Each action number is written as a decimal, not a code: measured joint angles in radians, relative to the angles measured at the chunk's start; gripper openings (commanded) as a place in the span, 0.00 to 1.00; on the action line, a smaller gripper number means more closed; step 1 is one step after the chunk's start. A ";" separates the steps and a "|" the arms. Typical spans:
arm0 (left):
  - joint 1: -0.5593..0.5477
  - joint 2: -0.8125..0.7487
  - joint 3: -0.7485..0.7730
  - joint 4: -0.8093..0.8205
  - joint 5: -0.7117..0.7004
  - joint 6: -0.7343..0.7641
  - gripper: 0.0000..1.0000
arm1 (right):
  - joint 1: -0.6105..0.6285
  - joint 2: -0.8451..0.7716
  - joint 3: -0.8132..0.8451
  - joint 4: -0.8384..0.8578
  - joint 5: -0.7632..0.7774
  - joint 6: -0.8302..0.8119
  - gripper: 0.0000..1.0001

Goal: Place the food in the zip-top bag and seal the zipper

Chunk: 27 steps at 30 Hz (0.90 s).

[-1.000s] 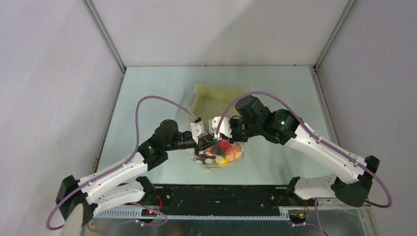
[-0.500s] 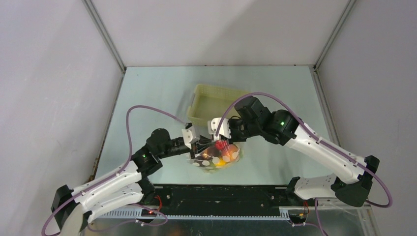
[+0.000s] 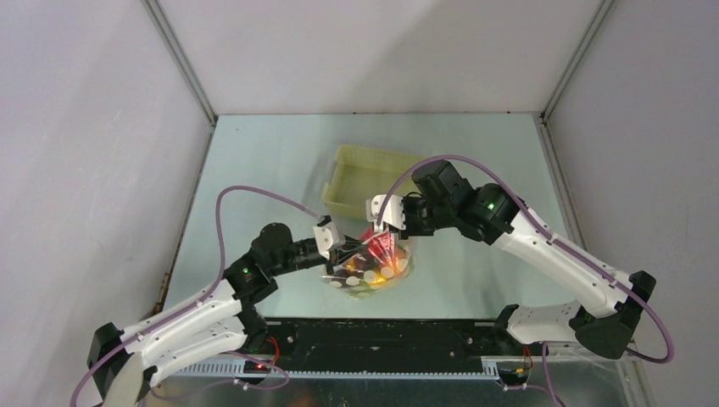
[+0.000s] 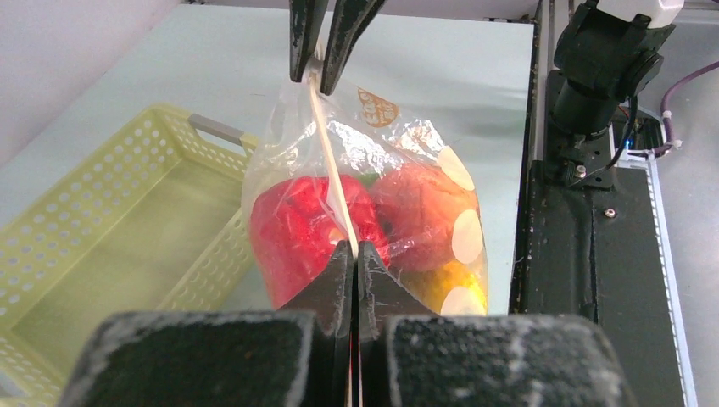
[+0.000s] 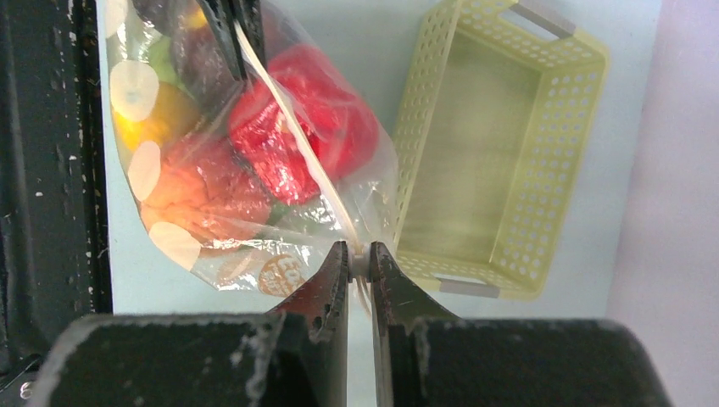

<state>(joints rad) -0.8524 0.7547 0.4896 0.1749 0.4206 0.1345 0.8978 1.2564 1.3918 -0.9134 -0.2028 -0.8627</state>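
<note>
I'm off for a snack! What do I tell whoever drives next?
Left end effector: shut on one end of the thin clear zipper strip.
Right end effector: shut on its other end.
Clear polka-dot plastic bag: stretched between them, beside the pale yellow latticed basket.
Done: red, orange and yellow toy food is inside the bag.
Left: press the zipper shut; how much is sealed I cannot tell.

One zip-top bag (image 4: 398, 136) and one yellow basket (image 5: 560, 161) are in view. Several food pieces (image 4: 297, 229) show through the bag: red, orange, yellow, dark purple and green.
</note>
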 measured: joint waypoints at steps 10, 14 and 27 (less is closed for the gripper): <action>0.000 -0.036 0.000 -0.043 -0.019 0.026 0.00 | -0.046 -0.006 0.000 -0.006 0.026 -0.006 0.00; 0.000 -0.042 0.000 -0.051 -0.023 0.033 0.00 | -0.070 -0.019 0.000 -0.010 0.037 -0.006 0.00; -0.003 -0.058 0.000 -0.066 -0.034 0.050 0.00 | -0.100 -0.027 0.000 -0.017 0.002 -0.004 0.03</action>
<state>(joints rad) -0.8551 0.6964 0.4896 0.1089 0.3862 0.1848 0.7982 1.2297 1.3918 -0.9302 -0.2005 -0.8665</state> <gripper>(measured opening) 0.009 0.132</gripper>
